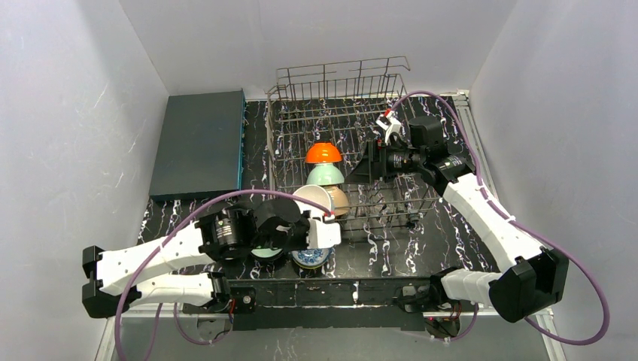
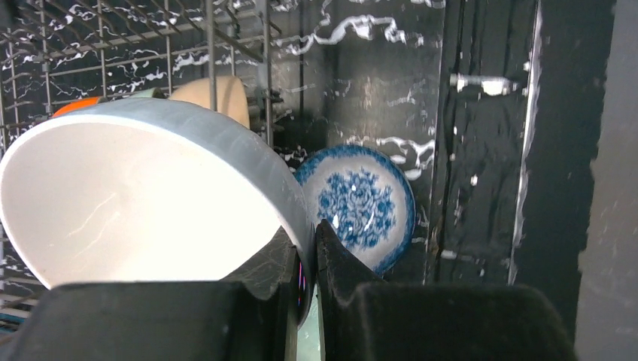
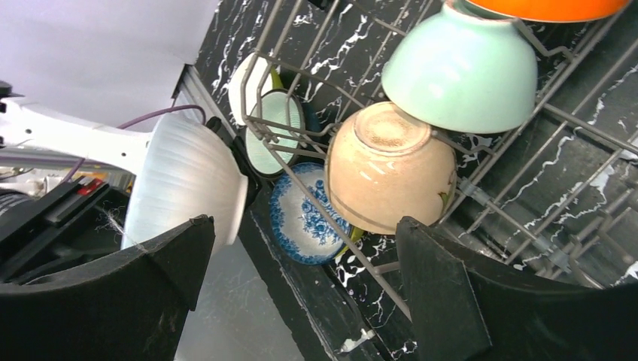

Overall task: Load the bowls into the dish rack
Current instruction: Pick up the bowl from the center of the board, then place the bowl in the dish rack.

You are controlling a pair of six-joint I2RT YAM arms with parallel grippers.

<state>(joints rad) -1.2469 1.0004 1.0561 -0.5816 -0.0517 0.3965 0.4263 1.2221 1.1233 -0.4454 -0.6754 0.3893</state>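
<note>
My left gripper (image 1: 328,219) (image 2: 307,242) is shut on the rim of a white bowl (image 1: 314,198) (image 2: 135,203), which hangs tilted at the near edge of the dish rack (image 1: 391,75). Inside the rack an orange bowl (image 1: 323,153), a mint bowl (image 1: 325,175) and a peach-tan bowl (image 1: 340,200) (image 3: 391,165) stand in a row. A blue-and-white patterned bowl (image 1: 311,259) (image 2: 365,207) (image 3: 305,214) lies on the table just outside the rack. My right gripper (image 1: 363,170) (image 3: 305,227) hovers open above the rack, holding nothing.
A flat dark grey slab (image 1: 199,143) lies to the left of the rack. More bowls, one teal inside (image 3: 274,128), sit close together near the patterned one by the left arm. White walls close in the table on three sides.
</note>
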